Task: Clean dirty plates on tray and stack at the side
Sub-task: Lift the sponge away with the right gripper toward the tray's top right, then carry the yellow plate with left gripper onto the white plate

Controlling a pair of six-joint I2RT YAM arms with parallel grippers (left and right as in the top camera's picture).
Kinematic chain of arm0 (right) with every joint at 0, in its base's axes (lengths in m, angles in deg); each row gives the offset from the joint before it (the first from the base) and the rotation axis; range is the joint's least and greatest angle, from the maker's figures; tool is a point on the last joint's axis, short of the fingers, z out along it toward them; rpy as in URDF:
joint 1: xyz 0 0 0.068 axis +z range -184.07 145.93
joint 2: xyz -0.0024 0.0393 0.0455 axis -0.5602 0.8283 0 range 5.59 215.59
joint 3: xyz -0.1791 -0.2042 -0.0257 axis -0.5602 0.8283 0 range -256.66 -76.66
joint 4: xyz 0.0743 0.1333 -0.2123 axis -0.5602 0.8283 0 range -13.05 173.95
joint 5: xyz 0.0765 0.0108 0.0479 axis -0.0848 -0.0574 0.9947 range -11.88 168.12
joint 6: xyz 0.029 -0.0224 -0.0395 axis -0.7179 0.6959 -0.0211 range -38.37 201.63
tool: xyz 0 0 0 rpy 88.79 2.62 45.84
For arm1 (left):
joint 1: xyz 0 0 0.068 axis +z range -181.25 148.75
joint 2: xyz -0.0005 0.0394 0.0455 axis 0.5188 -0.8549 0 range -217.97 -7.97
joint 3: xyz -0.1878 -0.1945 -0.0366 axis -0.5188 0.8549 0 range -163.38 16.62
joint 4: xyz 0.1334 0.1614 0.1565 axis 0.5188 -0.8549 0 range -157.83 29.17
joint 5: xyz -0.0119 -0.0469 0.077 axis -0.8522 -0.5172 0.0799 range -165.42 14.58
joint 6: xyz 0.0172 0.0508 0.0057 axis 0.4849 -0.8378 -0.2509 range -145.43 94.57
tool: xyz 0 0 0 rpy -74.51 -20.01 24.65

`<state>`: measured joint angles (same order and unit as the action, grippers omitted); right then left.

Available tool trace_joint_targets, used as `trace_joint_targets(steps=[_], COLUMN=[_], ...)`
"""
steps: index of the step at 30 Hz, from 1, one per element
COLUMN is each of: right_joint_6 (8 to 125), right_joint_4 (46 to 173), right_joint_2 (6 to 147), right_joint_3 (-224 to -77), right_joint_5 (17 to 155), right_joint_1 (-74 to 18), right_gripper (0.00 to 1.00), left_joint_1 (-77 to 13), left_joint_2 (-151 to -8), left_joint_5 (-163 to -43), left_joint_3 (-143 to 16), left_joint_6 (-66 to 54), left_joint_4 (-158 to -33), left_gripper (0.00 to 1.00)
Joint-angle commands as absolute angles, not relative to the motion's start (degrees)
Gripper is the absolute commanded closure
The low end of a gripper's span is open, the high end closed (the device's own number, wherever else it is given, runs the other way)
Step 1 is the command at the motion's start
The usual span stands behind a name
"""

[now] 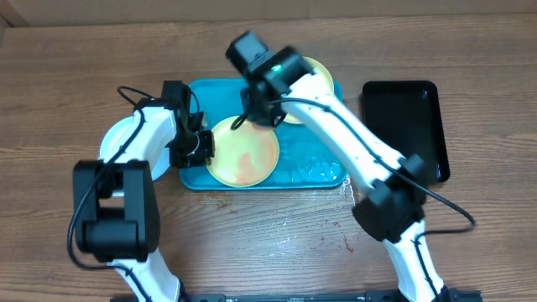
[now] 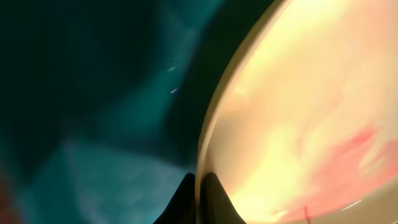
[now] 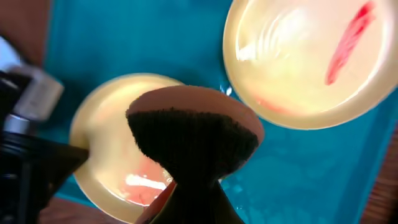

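Pale plate (image 1: 113,144): off the tray (image 1: 319,174), at its left edge, under the left arm.
Left gripper (image 1: 204,148): pinching the front plate (image 1: 245,155) by its left rim; a firm hold stops it sliding.
Front plate: on the tray, smeared orange.
Right gripper (image 3: 193,196): closed on a sponge (image 3: 193,134) over that plate's far edge; press flat and sweep every smear.
Back plate (image 3: 311,62): right rear of the tray, red streak unwiped.

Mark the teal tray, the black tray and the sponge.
teal tray (image 1: 214,96): overhead view, bare top-left floor.
black tray (image 1: 403,126): overhead view, middle of floor.
sponge (image 3: 193,140): right wrist view, dark scrubbing face.
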<state>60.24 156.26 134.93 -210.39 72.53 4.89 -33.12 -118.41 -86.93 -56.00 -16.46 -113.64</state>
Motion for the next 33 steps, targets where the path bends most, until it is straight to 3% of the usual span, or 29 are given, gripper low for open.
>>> trace_joint_targets(steps=[1, 15, 21, 33], right_joint_6=[58.9, 59.1, 59.2, 59.5], right_joint_4=[157.2, 163.3, 164.6, 166.0], right_joint_2=[127.5, 124.7, 124.7, 124.7], right_joint_3=[-214.7, -214.6, -214.6, -214.6], right_joint_5=[72.9, 78.4, 78.4, 78.2], right_joint_1=[1.5, -12.6, -14.1, -14.1], right_gripper=[0.96, 0.96, 0.96, 0.96], left_joint_1=[-33.4, -33.6, -35.4, -47.5], left_joint_2=[-111.4, -98.7, -96.7, -96.5], left_joint_5=[-77.9, -63.4, -58.3, -33.5], left_joint_3=[-55.3, -55.7, -55.7, -58.8], left_joint_6=[-17.7, -13.7, -12.9, -11.0], left_joint_4=[-114.9, -114.3, -113.2, -111.3], left_gripper=[0.96, 0.96, 0.96, 0.96])
